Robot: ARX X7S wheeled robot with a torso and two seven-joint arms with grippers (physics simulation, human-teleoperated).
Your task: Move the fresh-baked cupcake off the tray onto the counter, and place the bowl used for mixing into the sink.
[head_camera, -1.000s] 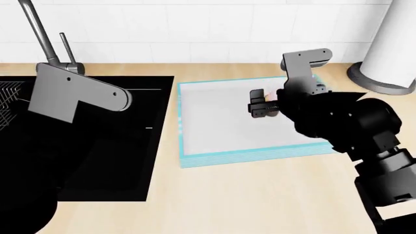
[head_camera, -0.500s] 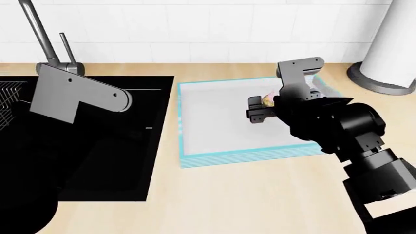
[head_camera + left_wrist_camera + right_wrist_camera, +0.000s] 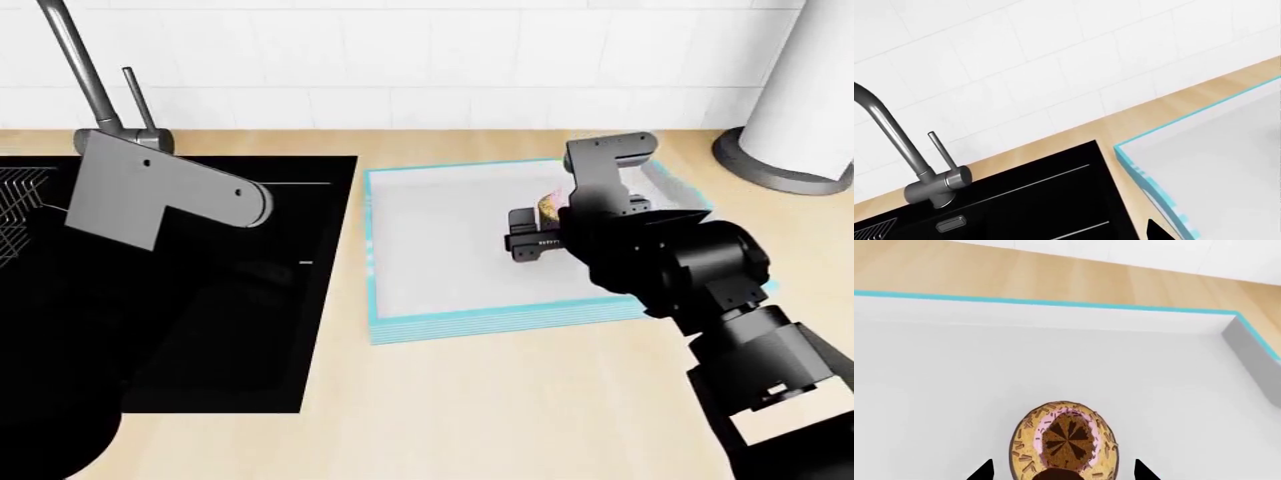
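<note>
Head view shows first the counter (image 3: 534,400), pale wood and wide, with the black sink (image 3: 200,330) sunk into it on the robot's left. Next in size is the tray (image 3: 441,250), white inside with a light blue rim, lying just beside the sink. The bowl is not visible in any picture, so I cannot say where it is.

The left arm hangs over the sink with only its grey link in sight; its gripper is outside the head view. The right gripper (image 3: 534,235) is over the far right part of the tray, and the cupcake (image 3: 549,207) shows as a small tan and pink spot right at it.

In the right wrist view the cupcake (image 3: 1064,437) is seen from above, on the white tray floor (image 3: 954,380), between two dark fingertips (image 3: 981,472) that are spread wide, one on each side. They do not touch it as far as I can see, so the fingers are apart and not yet pinching.

I judge the cupcake to be light and soft, and the frosting would smear easily. The better place to hold is low on the wrapper, from both sides, with gentle pressure. A hard squeeze could crush the cake, and a high grip could spoil the top.
</note>
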